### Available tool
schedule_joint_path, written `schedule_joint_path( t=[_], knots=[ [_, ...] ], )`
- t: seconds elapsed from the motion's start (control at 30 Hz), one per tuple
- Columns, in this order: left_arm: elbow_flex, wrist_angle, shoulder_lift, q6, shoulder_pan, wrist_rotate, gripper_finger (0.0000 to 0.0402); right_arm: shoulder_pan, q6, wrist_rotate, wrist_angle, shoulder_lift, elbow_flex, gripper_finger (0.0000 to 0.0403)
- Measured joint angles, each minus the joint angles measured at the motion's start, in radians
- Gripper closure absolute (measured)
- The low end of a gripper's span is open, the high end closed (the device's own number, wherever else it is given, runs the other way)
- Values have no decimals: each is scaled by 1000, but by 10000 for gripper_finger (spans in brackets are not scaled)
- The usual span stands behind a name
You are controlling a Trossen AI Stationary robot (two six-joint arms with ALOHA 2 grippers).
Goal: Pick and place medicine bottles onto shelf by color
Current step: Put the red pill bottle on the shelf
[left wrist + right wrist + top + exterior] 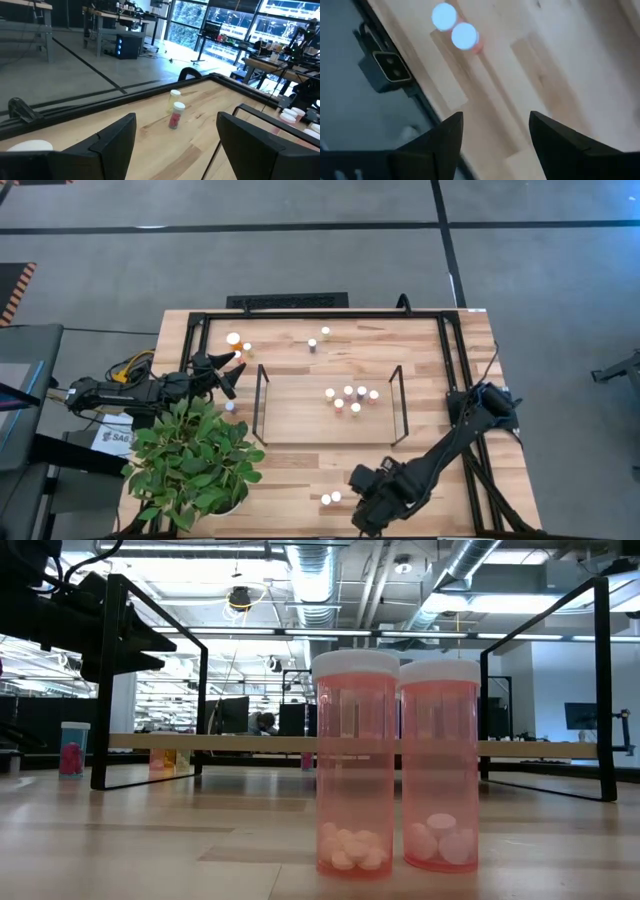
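Six medicine bottles [349,399] are seen standing on the shelf [300,418] at frame centre. The left gripper [232,367], jaws spread and empty, is held at upper left beside an orange bottle [234,340]. The right gripper [362,502], jaws likewise spread, is positioned near two pink bottles [331,498] at the tabletop's [430,350] lower edge.

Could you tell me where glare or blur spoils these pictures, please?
Right wrist view: the two bottle caps glow blown-out bluish white, and everything is soft. Low view: the two pink bottles are sharp, the room behind hazy under bright ceiling lights. High view: even light, bottles on the shelf tiny.
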Motion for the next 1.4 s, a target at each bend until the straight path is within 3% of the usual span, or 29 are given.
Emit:
schedule_joint_path(
  t=[0.33,0.57,0.9,1.1,1.4],
  knots=[
    [0,0,0,0,0,0,137,-43,-439,0,133,2,-1,154],
    [0,0,0,0,0,0,137,-40,-623,0,219,43,-5,154],
    [0,0,-2,0,0,0,137,-40,-666,-1,247,135,-6,152],
    [0,0,-2,0,0,0,137,-40,-718,81,246,132,-11,152],
    [0,0,-2,0,0,0,137,-43,-768,113,291,151,-13,152]
  ],
)
